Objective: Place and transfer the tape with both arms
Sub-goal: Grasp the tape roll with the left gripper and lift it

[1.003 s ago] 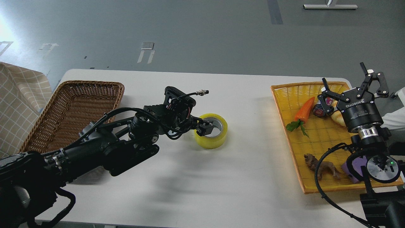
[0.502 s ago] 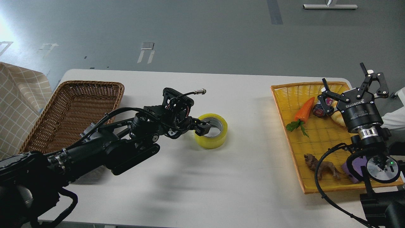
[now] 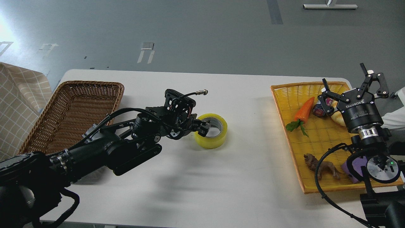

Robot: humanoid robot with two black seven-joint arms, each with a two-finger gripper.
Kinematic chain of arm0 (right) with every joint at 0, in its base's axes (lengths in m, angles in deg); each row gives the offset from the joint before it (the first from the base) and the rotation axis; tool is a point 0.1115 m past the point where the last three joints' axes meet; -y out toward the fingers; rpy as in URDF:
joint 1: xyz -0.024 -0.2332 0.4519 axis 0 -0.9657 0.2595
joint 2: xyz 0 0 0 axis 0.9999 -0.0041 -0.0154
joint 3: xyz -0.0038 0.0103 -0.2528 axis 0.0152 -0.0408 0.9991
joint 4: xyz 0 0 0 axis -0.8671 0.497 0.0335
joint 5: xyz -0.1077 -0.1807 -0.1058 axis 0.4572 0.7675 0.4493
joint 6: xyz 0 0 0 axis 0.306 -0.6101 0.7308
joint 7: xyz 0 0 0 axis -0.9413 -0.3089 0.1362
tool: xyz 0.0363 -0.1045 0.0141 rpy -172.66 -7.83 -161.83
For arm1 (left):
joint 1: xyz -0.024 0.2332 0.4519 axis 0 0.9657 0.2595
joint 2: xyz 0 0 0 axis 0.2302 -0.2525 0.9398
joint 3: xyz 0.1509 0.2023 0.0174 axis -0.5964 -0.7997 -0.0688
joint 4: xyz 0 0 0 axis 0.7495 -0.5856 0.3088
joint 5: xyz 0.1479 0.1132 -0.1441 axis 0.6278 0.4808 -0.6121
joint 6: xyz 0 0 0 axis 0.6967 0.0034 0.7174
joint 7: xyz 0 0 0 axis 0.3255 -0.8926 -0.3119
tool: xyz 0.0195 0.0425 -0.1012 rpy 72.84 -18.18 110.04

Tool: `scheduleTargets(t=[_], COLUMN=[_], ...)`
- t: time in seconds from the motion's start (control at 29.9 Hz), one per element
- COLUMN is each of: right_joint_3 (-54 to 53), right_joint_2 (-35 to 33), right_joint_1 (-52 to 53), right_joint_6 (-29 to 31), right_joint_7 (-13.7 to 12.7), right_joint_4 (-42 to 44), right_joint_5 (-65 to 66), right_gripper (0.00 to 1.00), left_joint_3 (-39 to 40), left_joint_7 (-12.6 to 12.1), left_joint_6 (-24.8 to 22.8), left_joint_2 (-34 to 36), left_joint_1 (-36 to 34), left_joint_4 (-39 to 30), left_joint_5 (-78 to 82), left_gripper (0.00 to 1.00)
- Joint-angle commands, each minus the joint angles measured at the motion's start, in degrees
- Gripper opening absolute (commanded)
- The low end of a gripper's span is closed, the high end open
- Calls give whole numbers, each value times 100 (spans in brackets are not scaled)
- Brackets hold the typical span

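Left hand (image 3: pixel 204 127) pinches the tape's (image 3: pixel 211 131) near wall; right hand (image 3: pixel 354 85) gapes over the yellow tray (image 3: pixel 316 186)

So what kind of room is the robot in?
Probably a robot test lab, not a home. The plain white table holds practice props: a yellow woven tray of toy food and a brown wicker basket. Around it is bare grey floor with tape marks.

Single head view; looks forward and down over white table (image 3: pixel 246 177) (both arms enter frame).
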Motion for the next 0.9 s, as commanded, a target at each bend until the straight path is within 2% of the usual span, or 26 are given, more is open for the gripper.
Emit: scheduleTargets(t=[0.0,0.03,0.07,0.43,0.67,0.77,0.87], right_joint_3=[0,0,-17,-17,-26,-26,-26], right_joint_2=[0,0,0,0,0,0,0], right_joint_1=[0,0,0,0,8,8,17], right_joint_6=[0,0,0,0,0,0,0], right_joint_7=[0,0,0,9,9,9,9], right_joint_4=[0,0,0,-18,-26,-26,-26], right_joint_5=[0,0,0,-9,-9,-9,-9], right_gripper=[100,100,100,100,100,100,100], left_joint_3=[-8,-8,-8,18,18,27,18], left_joint_7=[-4,-4,-4,13,22,101,347], left_joint_6=[-18,-36,-71,-194,-203,-212,-212], left_joint_2=[0,0,9,61,545,887,1265], left_joint_1=[0,0,-9,-272,-888,-1318,-1503], left_joint_4=[0,0,0,-114,-448,-580,-650], left_joint_5=[-4,-13,-13,-30,-514,-540,-549], left_gripper=[20,15,0,0,0,0,0])
